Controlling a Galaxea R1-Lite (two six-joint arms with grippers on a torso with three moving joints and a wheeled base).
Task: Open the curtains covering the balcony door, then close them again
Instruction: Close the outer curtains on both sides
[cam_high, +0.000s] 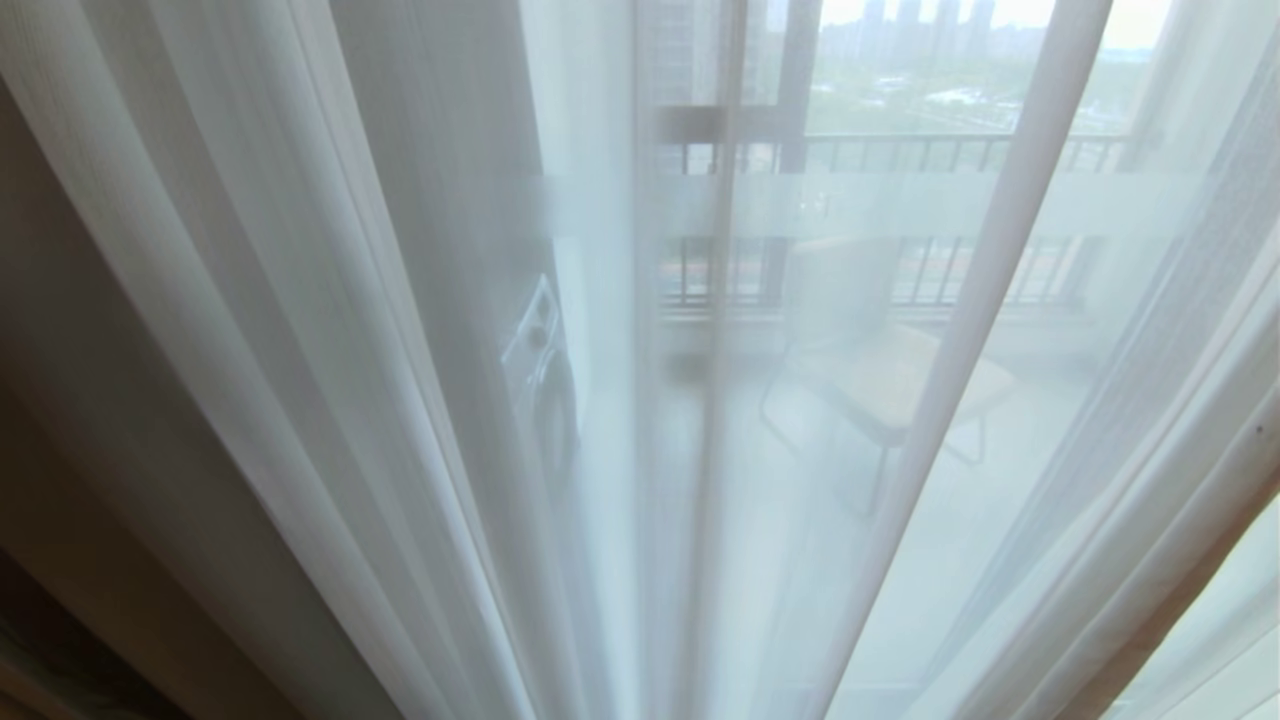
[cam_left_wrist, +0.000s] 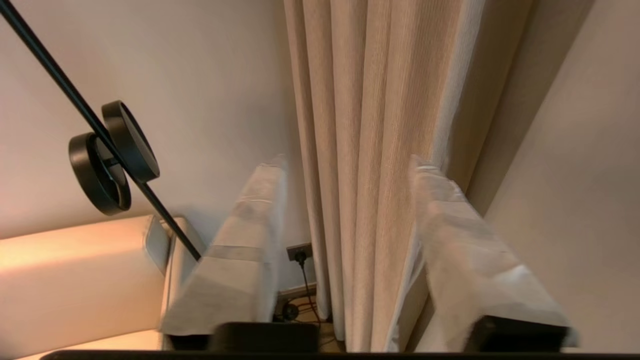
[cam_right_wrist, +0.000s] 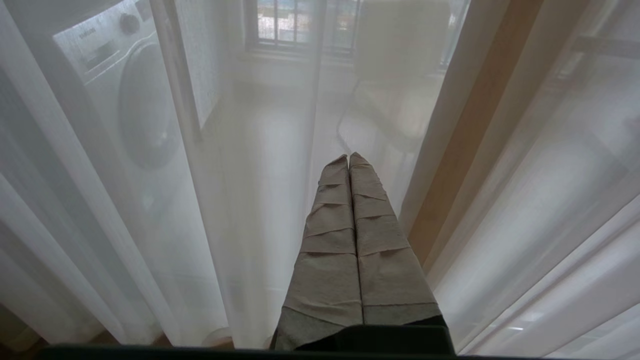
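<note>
The sheer curtain (cam_high: 420, 330) hangs before the balcony door (cam_high: 790, 100). Behind the glass, a washing machine (cam_high: 540, 365) stands left of a chair (cam_high: 880, 370).

The pale balcony floor (cam_high: 800, 560), seen through the sheer curtain, carries a washing machine (cam_high: 540, 360) at nine o'clock. A chair (cam_high: 890, 380) with thin dark legs stands on it toward three o'clock

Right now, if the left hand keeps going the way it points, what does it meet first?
Most likely the thick beige curtain: the open left hand points at its gathered folds, which run between the two fingers. How much gap remains I can't judge.
</note>
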